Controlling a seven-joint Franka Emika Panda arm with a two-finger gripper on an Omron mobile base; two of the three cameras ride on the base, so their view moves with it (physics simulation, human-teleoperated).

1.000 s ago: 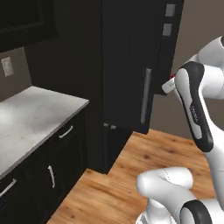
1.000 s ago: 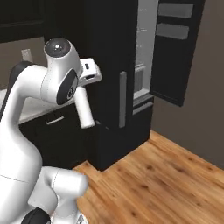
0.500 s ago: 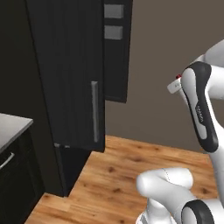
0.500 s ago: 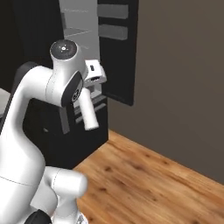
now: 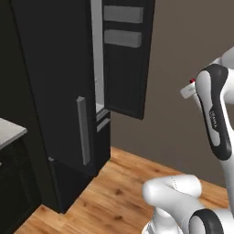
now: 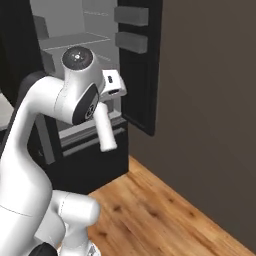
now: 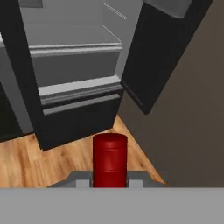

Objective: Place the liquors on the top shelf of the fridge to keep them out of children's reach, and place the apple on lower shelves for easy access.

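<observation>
Gripper [image 7: 110, 183] clamped on bottle [image 7: 110, 159], red cap poking up dead centre in your hand view; only a bit of red peeks out beside arm in left base view [image 5: 191, 87]. Fridge [image 7: 78, 70] straight ahead of you, door [image 6: 140, 65] swung wide, two grey bins on its inside face. Grey shelves [image 7: 74, 48] with raised front lips stacked inside. Bottle in air, well short of fridge, over wood floor [image 6: 150, 210]. Brown wall [image 6: 210, 110] at door's outer edge.

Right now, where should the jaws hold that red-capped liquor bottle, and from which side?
At the cap end of the red-capped bottle, jaws pinching its round, straight sides from opposite sides, as the gripper grips it now; the cap stands between them.
</observation>
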